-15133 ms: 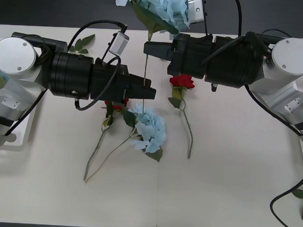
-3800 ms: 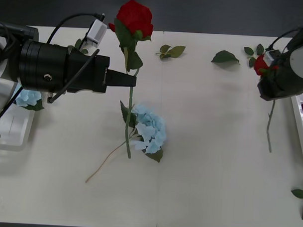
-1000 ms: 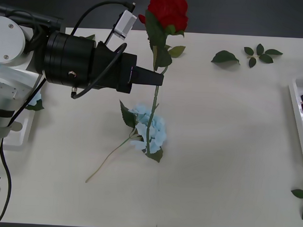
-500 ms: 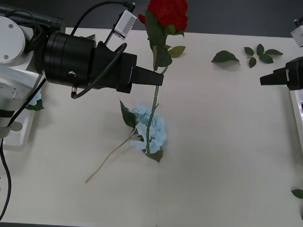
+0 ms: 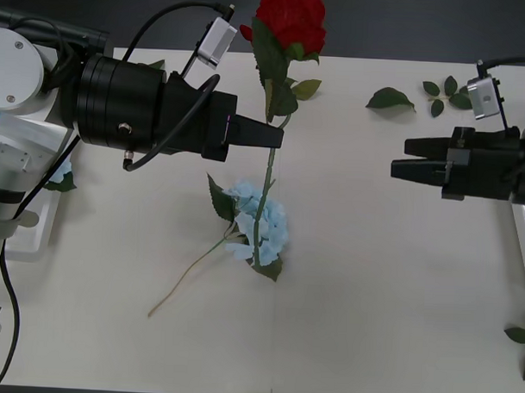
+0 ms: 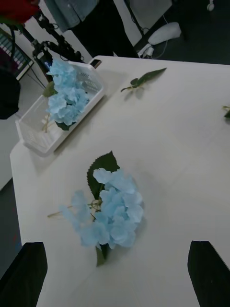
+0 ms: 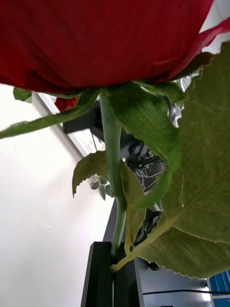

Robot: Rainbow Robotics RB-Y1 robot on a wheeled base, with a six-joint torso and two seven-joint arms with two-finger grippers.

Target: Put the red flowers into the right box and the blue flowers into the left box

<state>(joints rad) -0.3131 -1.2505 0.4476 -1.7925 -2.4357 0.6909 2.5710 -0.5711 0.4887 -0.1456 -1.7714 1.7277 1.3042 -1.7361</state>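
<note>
White tabletop is carrying a blue flower lying flat near its middle. Above it the left gripper is pinching the stem of a red rose, fingers closed tight, the bloom standing upright and the stem hanging down past the blue petals. Across the table the right gripper is pointing at the rose, fingers spread apart and holding nothing. More blue flowers are lying in the left box.

front overhead, wrists close, sharing the red rose
</note>
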